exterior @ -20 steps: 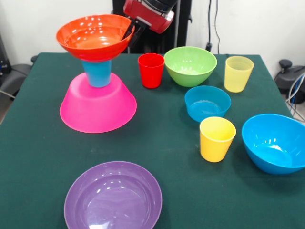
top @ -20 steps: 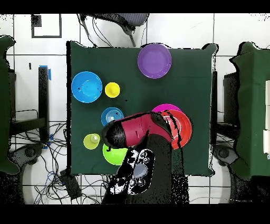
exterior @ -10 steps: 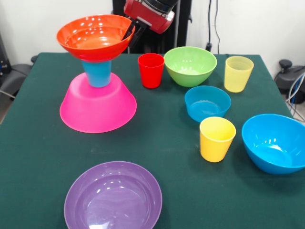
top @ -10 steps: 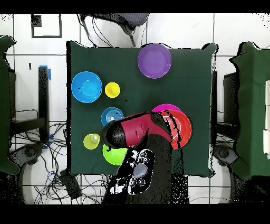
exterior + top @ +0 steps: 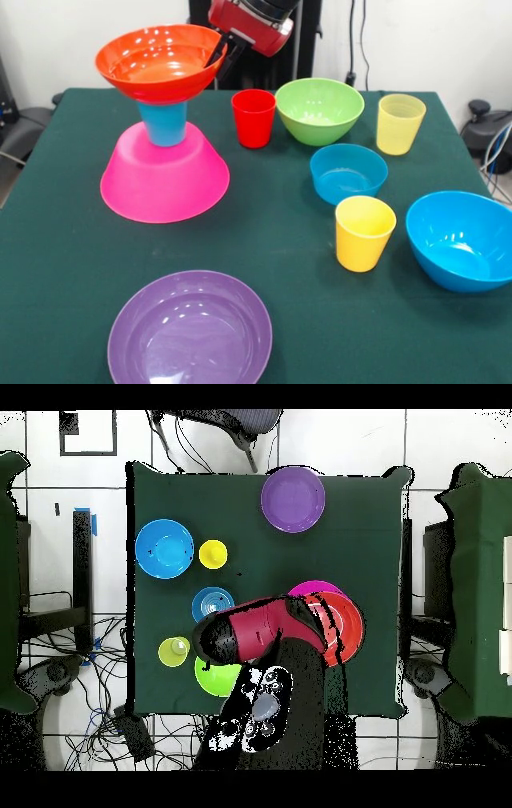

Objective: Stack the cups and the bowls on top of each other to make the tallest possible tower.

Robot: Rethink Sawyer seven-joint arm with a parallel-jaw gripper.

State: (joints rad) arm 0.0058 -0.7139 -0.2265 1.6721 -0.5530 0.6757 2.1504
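Your gripper sits at the right rim of the orange bowl, dark fingers straddling that rim, clamped on it. That bowl rests upright on the blue cup, itself on the upturned pink bowl below the gripper. The red cup stands just beside it on the tabletop, the purple bowl well away.

No text, label, brand, number or sign can be read anywhere
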